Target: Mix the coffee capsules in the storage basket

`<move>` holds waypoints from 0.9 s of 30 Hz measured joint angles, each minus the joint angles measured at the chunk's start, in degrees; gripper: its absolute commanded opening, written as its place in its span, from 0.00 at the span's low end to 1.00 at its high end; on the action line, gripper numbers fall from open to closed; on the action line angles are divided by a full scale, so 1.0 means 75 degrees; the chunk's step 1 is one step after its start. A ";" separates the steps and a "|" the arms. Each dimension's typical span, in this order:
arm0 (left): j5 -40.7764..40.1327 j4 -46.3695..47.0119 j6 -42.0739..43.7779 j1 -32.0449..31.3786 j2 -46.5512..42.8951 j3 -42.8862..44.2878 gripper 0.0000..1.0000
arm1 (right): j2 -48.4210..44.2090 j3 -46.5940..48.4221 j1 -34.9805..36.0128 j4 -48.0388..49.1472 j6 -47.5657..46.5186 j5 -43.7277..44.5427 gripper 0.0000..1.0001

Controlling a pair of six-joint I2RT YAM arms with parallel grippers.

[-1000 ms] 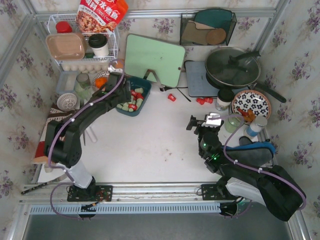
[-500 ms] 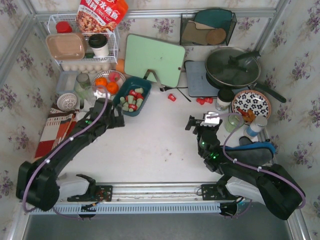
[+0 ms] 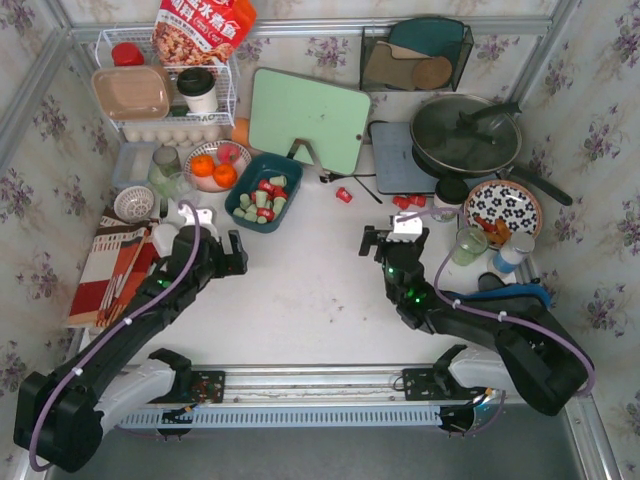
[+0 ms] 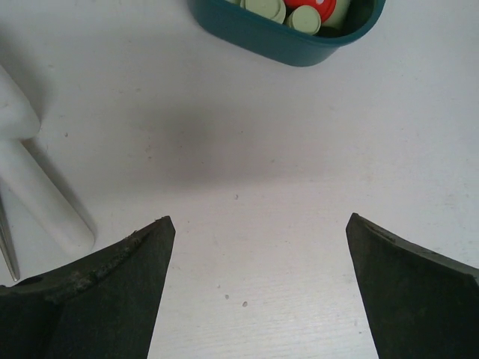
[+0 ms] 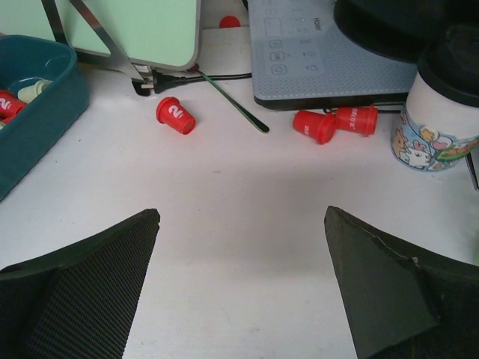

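Observation:
The teal storage basket [image 3: 291, 163] stands left of centre, behind my left gripper, and holds several red and pale green coffee capsules [image 3: 262, 196]. My left gripper [image 3: 228, 252] hovers open over bare table in front of the basket; the left wrist view shows the basket's wall [image 4: 284, 41] and capsules [image 4: 307, 11] at the top, with nothing between the jaws [image 4: 258, 224]. My right gripper [image 3: 380, 237] is open and empty [image 5: 241, 217] at centre right. Loose red capsules lie on the table: one [image 5: 175, 116] near the basket [image 5: 30, 134], two [image 5: 315, 126] by the grey appliance.
A green cutting board [image 3: 308, 120] leans behind the basket. A grey appliance [image 3: 400, 160], a lidded pan [image 3: 466, 132], a printed cup [image 5: 438, 112] and a flowered plate [image 3: 502, 208] crowd the right. A bowl of oranges [image 3: 215, 165] and a white utensil [image 4: 37, 194] sit at left.
My left arm has pulled back from over the basket toward the near side and its jaws have opened wide. My right gripper has shifted a little left and forward.

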 measured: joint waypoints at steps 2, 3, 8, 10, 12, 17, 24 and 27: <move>0.0003 0.0009 -0.0096 0.0000 -0.0154 -0.0023 0.99 | 0.0175 0.0277 0.0000 -0.0175 0.0000 -0.0029 1.00; 0.0015 0.0047 -0.0152 0.0000 -0.0224 -0.0023 0.99 | 0.0283 0.0428 0.0000 -0.0236 -0.0003 -0.0061 1.00; 0.0259 0.0111 -0.0388 0.0000 -0.0396 -0.0023 1.00 | 0.1119 0.1268 0.0000 -0.0449 -0.0020 -0.0262 1.00; 0.0344 0.0111 -0.0458 0.0000 -0.0393 -0.0023 0.99 | 0.1600 0.1696 -0.0003 -0.0542 -0.0058 -0.0437 0.99; 0.0376 0.0108 -0.0484 -0.0003 -0.0344 -0.0006 0.99 | 0.2124 0.2107 -0.0015 -0.0557 -0.0114 -0.0539 0.98; 0.0431 0.0076 -0.0595 0.0000 -0.0096 0.0178 0.99 | 0.3777 0.3433 -0.0198 -0.0740 -0.0466 -0.0854 0.92; 0.0583 -0.0073 -0.0667 0.0000 -0.0003 0.0236 0.99 | 0.5651 0.5383 -0.0664 -0.1341 -0.0883 -0.1661 0.82; 0.0612 -0.0087 -0.0682 0.0000 -0.0020 0.0248 0.99 | 0.6225 0.6140 -0.0956 -0.1775 -0.0976 -0.2025 0.82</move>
